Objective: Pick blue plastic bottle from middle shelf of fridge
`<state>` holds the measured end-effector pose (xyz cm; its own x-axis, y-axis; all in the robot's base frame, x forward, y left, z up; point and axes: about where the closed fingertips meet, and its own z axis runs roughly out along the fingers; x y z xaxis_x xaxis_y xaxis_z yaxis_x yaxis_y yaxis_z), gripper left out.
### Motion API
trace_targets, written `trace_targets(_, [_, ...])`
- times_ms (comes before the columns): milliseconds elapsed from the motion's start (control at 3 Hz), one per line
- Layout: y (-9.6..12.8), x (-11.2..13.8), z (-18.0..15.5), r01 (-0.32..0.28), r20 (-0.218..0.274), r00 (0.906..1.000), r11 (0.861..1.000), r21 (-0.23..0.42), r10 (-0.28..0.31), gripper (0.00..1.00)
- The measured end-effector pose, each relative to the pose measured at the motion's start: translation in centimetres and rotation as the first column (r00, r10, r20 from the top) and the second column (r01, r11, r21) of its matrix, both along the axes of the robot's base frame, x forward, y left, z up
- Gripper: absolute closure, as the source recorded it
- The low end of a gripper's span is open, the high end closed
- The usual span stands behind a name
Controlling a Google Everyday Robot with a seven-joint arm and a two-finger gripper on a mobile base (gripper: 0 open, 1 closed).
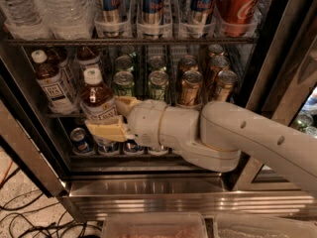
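- The blue plastic bottle (97,94) is shown centre-left of the frame, at the front of the middle shelf (59,114).
- The gripper (105,117) is set at its lower body, with the fingers (106,131) clamped on it.
- The grasp is judged done; withdrawal from the fridge (148,187) is left.

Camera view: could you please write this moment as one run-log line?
phase: grasp | gripper: fingers closed around blue plastic bottle | bottle: upright, at left front of middle shelf | fridge: cans untouched
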<state>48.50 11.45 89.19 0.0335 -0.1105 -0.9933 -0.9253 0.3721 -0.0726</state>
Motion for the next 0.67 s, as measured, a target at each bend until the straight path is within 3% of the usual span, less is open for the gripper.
trace_targets(333, [-3.9,-1.6,1.9,-0.039,-0.014,0.9991,0.999,-0.022,0.039,1.0])
trace_targets(667, [-3.9,-2.8,2.1,-0.085,-0.035,0.9958,0.996,-0.008,0.085,1.0])
